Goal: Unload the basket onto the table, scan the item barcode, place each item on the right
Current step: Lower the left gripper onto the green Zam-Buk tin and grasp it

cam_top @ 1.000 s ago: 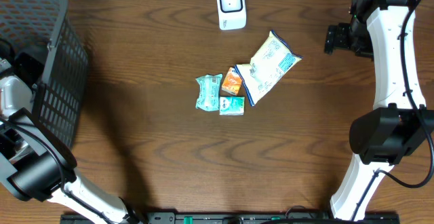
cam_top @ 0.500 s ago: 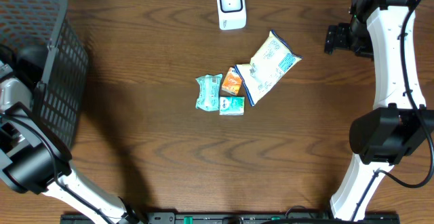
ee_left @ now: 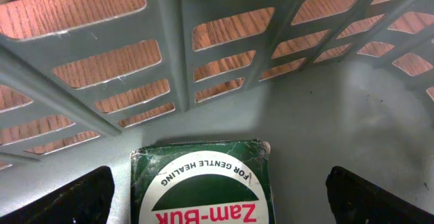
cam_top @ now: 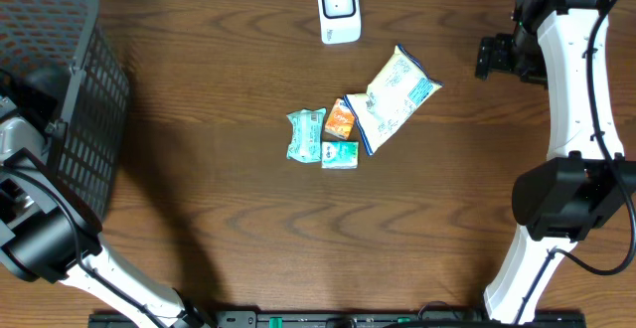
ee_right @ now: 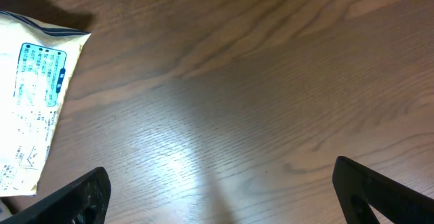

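My left gripper (ee_left: pixel 220 200) is inside the grey basket (cam_top: pixel 60 30) and stands open. A dark green Zam-Buk box (ee_left: pixel 203 183) lies on the basket floor between its fingertips (ee_left: pixel 68 197), apart from both. No barcode shows on the box. From overhead the left gripper (cam_top: pixel 48 87) sits by the basket's right wall. My right gripper (ee_right: pixel 220 190) is open over bare wood, with nothing between its fingers; overhead it is at the far right (cam_top: pixel 492 58). A white scanner (cam_top: pixel 338 10) stands at the table's far edge.
A white and yellow bag (cam_top: pixel 393 97), an orange packet (cam_top: pixel 340 121) and two teal packets (cam_top: pixel 305 134) lie clustered mid-table. The bag's corner (ee_right: pixel 30 108) shows left of the right gripper. Slotted basket walls (ee_left: pixel 169 61) rise close ahead of the left gripper.
The left arm has shifted slightly inside the basket. The right arm and the items on the table have not moved.
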`<move>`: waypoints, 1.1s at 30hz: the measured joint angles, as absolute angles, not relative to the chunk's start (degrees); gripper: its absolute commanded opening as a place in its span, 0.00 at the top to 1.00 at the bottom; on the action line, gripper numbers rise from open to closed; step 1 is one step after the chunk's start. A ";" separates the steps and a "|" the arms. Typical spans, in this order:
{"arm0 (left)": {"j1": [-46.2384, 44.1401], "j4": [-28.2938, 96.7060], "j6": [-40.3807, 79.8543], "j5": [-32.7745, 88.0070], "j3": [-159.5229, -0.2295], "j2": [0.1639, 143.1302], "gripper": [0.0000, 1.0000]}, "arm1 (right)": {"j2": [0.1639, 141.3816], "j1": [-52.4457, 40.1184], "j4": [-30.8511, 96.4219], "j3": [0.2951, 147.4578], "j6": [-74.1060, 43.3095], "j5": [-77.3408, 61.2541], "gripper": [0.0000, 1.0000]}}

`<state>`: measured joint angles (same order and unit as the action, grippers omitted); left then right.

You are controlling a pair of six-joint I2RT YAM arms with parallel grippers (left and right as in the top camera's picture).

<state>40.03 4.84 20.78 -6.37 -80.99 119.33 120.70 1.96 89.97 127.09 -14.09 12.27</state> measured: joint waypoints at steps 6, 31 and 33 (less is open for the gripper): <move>40.03 4.95 17.78 -6.35 -80.99 119.50 0.02 | 120.70 2.00 89.97 127.09 -14.09 12.27 0.01; 39.97 7.57 12.43 -7.66 -81.03 121.62 0.33 | 120.70 2.00 89.97 127.09 -14.09 12.27 0.01; 39.97 7.66 12.38 -7.60 -81.03 121.58 0.33 | 120.70 2.00 89.97 127.09 -14.09 12.27 0.01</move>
